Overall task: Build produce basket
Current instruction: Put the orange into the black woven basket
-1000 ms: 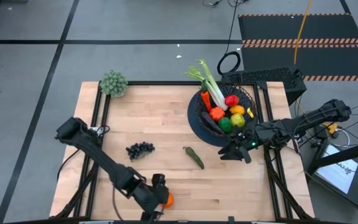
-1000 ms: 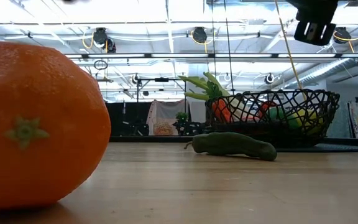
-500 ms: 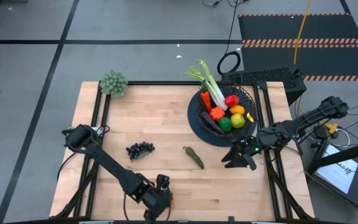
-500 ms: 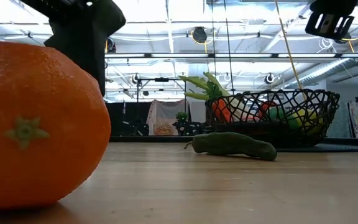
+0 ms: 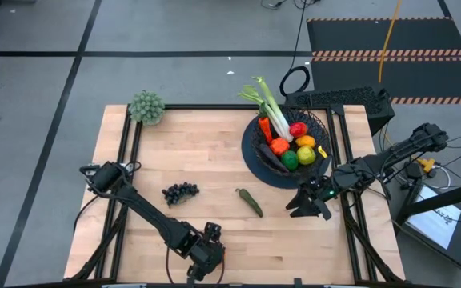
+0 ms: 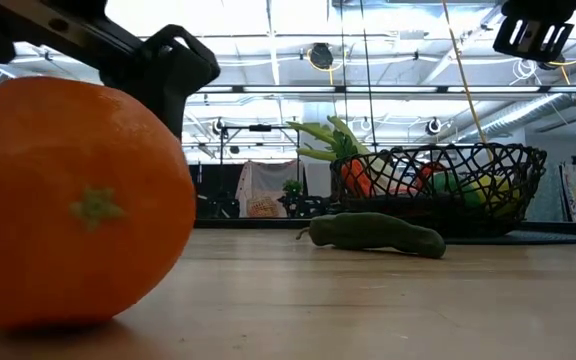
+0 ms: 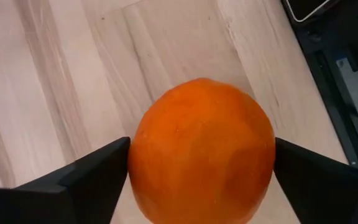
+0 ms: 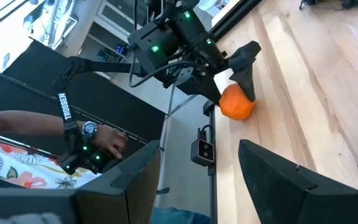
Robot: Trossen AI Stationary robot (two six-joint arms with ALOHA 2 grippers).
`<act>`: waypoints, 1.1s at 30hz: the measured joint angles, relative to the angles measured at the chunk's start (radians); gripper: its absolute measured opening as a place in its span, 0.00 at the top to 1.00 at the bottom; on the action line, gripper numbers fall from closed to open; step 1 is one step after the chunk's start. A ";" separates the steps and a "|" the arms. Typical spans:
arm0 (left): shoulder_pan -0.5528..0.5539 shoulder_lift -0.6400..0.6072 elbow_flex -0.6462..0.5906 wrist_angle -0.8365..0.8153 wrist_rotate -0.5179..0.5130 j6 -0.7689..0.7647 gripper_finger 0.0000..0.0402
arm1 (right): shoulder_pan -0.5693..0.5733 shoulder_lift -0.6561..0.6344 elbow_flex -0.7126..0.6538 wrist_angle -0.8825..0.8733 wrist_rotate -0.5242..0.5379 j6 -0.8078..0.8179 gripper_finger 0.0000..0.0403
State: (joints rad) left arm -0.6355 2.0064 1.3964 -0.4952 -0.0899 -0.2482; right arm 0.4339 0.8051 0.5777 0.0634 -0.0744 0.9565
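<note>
An orange [image 6: 73, 205] sits on the wooden table near its front edge, and my left gripper [image 5: 206, 254] has come down over it and is closing on it. The black wire basket [image 5: 254, 156] stands at the far right. It holds a leek [image 5: 269, 104], a carrot, a tomato, a lime and other produce. A green pickle [image 5: 250, 202] and dark grapes [image 5: 180, 192] lie on the table. My right gripper [image 5: 298, 204] hangs open in the air beside the basket's near side, holding nothing. My left gripper has the orange between its two fingers, one fingertip [image 7: 114, 162] against each of two opposite sides [image 7: 143, 146] at its widest part. The fingers slant down from above. The orange's underside rests on the table.
A pale grey-green bushy clump [image 5: 146, 106] sits at the table's far left corner. Black frame rails run along the table's left and right edges. In the right wrist view a person's hand [image 8: 107, 140] shows beyond the table.
My left gripper has come down onto the orange at the table's near edge, rolling its wrist as it sank, and its fingers now stand at the orange's sides. The orange has turned a little on the spot; its stem mark has moved sideways in the low view.
</note>
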 joint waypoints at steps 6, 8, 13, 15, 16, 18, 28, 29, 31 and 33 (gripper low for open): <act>0.014 -0.001 0.000 0.000 0.004 0.006 0.19 | -0.002 0.000 0.000 -0.001 0.058 -0.003 0.48; 0.022 -0.010 0.000 -0.004 0.005 -0.029 0.20 | -0.004 0.000 0.000 0.000 0.089 -0.003 0.48; 0.058 -0.081 0.000 -0.011 0.007 -0.128 0.16 | -0.030 0.000 0.000 0.028 0.154 -0.003 0.48; 0.077 -0.128 0.000 -0.023 0.002 -0.160 0.16 | -0.046 0.000 0.000 0.054 0.185 -0.002 0.48; 0.089 -0.152 0.000 -0.030 -0.002 -0.176 0.16 | -0.055 0.000 0.000 0.066 0.206 0.000 0.48; 0.115 -0.210 0.000 -0.031 -0.008 -0.209 0.18 | -0.073 0.000 0.000 0.093 0.252 -0.002 0.48; 0.264 -0.481 0.000 -0.070 -0.085 -0.476 0.17 | -0.165 0.000 0.000 0.150 0.317 -0.045 0.48; 0.280 -0.502 0.000 -0.066 -0.091 -0.512 0.16 | -0.173 0.000 0.000 0.150 0.320 -0.036 0.48; 0.308 -0.538 0.000 -0.063 -0.097 -0.567 0.15 | -0.185 0.000 0.000 0.150 0.339 -0.020 0.48; 0.336 -0.567 0.000 -0.061 -0.098 -0.626 0.14 | -0.195 0.000 0.000 0.150 0.351 -0.004 0.48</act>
State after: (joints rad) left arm -0.2992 1.4391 1.3964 -0.5567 -0.1875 -0.8745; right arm 0.2393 0.8052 0.5781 0.2134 0.2763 0.9523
